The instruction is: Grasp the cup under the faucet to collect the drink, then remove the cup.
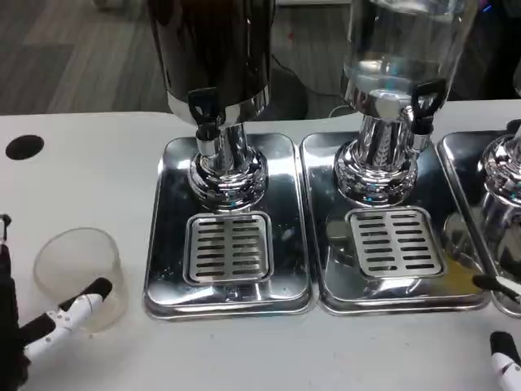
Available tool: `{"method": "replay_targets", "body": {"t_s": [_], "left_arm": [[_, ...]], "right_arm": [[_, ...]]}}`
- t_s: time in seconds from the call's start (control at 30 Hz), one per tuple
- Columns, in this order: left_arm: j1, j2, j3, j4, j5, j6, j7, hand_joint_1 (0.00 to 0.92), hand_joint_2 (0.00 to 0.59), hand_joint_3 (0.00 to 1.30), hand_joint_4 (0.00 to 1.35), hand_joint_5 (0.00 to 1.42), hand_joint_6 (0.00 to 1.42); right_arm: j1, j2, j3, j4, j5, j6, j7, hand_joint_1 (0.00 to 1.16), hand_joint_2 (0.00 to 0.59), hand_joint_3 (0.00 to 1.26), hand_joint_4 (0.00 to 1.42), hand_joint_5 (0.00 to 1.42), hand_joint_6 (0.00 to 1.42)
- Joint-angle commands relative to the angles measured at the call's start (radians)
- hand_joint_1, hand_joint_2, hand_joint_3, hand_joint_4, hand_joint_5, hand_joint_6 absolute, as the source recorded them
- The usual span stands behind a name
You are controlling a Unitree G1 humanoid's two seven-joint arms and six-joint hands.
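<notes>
Dispensers (220, 90) stand on steel trays (171, 269), well right of cup (80, 273).

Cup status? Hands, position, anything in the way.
Left hand fingers open at cup, not yet gripping. Right hand at frame edge. Cup left of dark dispenser's tray, not under faucet. Path clear.

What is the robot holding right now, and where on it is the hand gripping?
The left hand has open fingers at the lower side of the clear plastic cup; it is not gripping it yet. The right hand holds nothing visible.
</notes>
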Motion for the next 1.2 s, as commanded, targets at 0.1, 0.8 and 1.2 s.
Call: {"method": "replay_targets", "body": {"t_s": [0.1, 0.8, 1.2], "left_arm": [[-0.042, -0.004, -0.017, 0.052, -0.029, 0.020, 0.027, 0.178, 0.068, 0.11, 0.10, 0.43, 0.70], [-0.123, -0.003, -0.093, 0.125, -0.075, 0.040, 0.050, 0.175, 0.076, 0.15, 0.15, 0.47, 0.75], [-0.144, 0.018, -0.153, 0.124, -0.020, 0.084, 0.054, 0.357, 0.093, 0.24, 0.26, 0.56, 0.83]], "right_arm": [[0.012, -0.004, -0.012, 0.002, 0.026, -0.032, 0.018, 0.45, 0.501, 0.24, 0.06, 0.03, 0.00], [0.025, 0.003, -0.019, 0.016, 0.038, -0.060, 0.033, 0.43, 0.499, 0.24, 0.07, 0.04, 0.00], [0.005, 0.005, -0.021, 0.051, 0.068, -0.079, 0.043, 0.43, 0.499, 0.24, 0.07, 0.04, 0.00]]}}
